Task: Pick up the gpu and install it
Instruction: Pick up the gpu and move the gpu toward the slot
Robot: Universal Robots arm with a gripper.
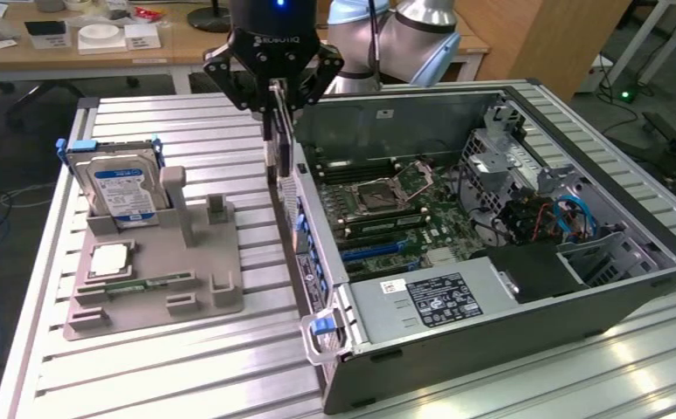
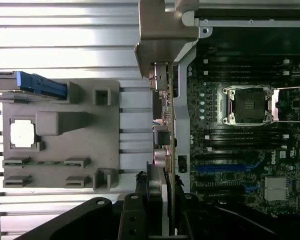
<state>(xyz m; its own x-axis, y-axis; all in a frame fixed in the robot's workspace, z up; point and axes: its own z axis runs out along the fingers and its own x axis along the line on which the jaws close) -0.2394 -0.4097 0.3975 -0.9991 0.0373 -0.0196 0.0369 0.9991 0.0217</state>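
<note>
1. While the hand [image 1: 275, 103] is clamped on the gpu [image 1: 278, 148] by its upper edge, the card hangs thin-edge down, lifted off the bench [image 1: 198, 367].
2. Position: the card hangs at the side wall of the open computer case [image 1: 525, 87], between the grey holder [image 1: 157, 288] and the motherboard [image 1: 396, 218].
3. The upright hold probably keeps the connector edge lowest, ready for seating.
4. In the wrist view the card runs along the wall, crosswise to the blue slots [image 2: 225, 167], so I judge it not yet lined up.
5. The hard drive [image 1: 122, 188] stands in the holder, out of the way.
</note>
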